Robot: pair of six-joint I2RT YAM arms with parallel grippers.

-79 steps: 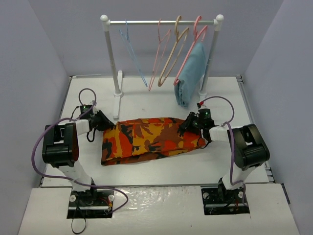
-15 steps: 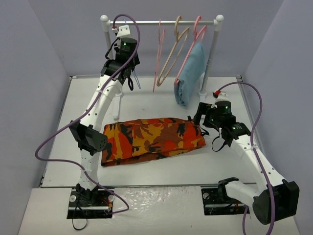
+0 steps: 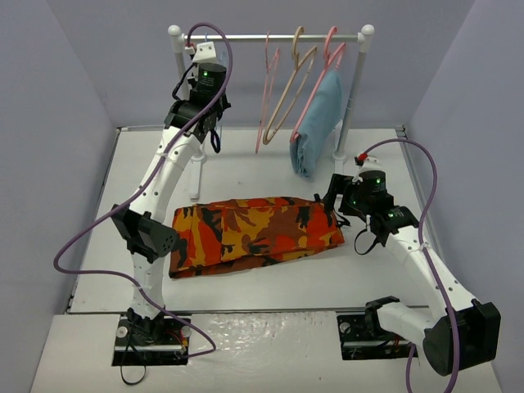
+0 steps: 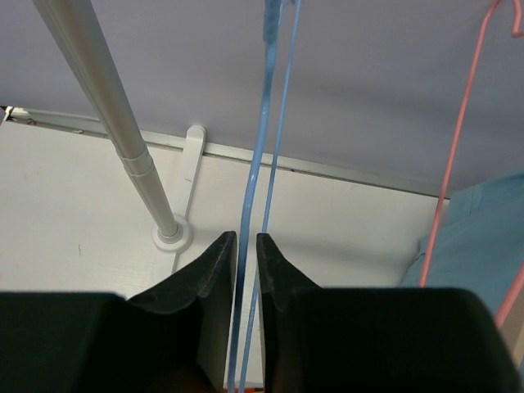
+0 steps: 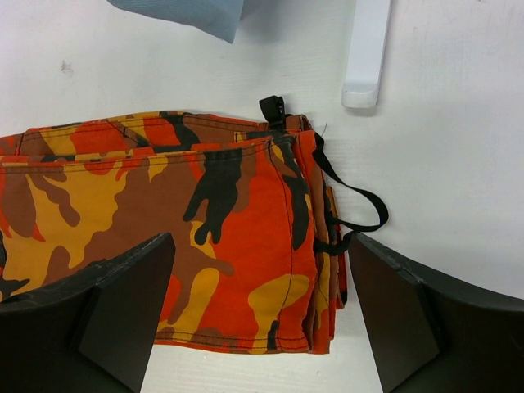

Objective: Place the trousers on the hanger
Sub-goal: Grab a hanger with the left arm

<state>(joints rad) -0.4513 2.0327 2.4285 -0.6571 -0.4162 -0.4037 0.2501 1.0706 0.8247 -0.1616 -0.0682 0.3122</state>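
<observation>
**Trousers on worktop, left arm at hanger**

The trousers (image 3: 254, 233) lie folded flat on the worktop (image 3: 270, 282) in front of the rack (image 3: 270, 37); a black strap loops out at their right end. The right end effector (image 5: 260, 270) hangs over that end, fingers spread wide, released, gripping nothing. At the far left of the rack, the left end effector (image 4: 243, 246) is raised; its fingers are drawn close on either side of the hanger (image 4: 266, 123), clenched on its two thin blue wires.
</observation>
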